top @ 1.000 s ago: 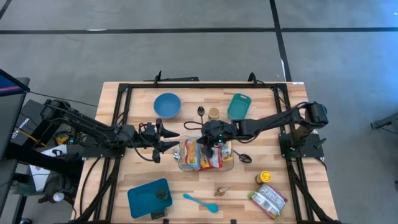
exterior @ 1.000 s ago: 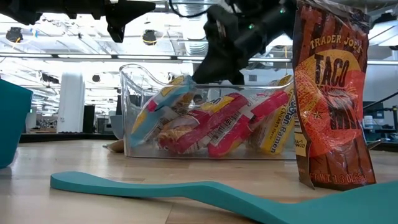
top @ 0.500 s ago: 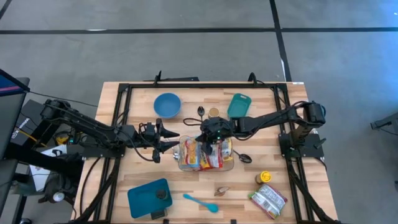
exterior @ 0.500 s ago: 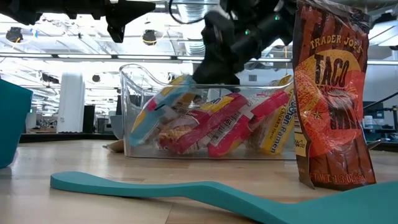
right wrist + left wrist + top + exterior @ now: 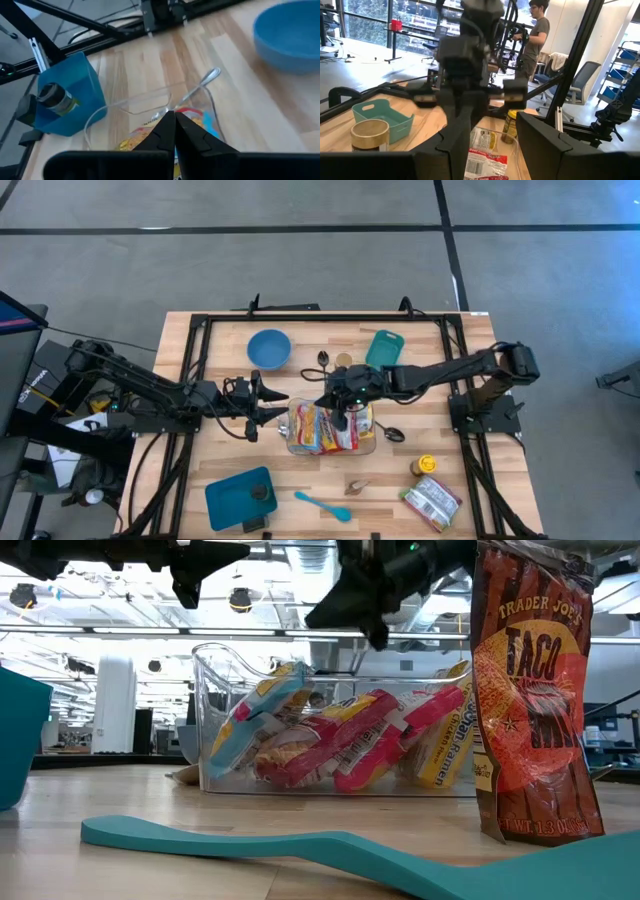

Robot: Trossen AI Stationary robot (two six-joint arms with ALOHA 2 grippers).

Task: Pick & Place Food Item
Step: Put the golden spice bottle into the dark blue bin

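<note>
The right gripper (image 5: 345,408) is hanging over the clear container (image 5: 331,428) of snack packets (image 5: 322,427) at the table's middle. The left gripper (image 5: 272,404) is waiting just beside the container, its fingers spread apart.

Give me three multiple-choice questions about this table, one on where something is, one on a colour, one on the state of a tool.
1. Where do the red and yellow ramen packets lie?
A. in the clear plastic bin
B. in the round blue bowl
C. on the bare wooden table

2. What colour is the flat spatula near the front edge?
A. red
B. teal
C. black

3. How is the right tool?
A. wide open
B. shut, holding nothing
C. shut on a spoon

Answers: 1 A, the packets show through the bin's walls. 2 B, teal in the high view. 3 B, its fingers meet with nothing between them.
</note>
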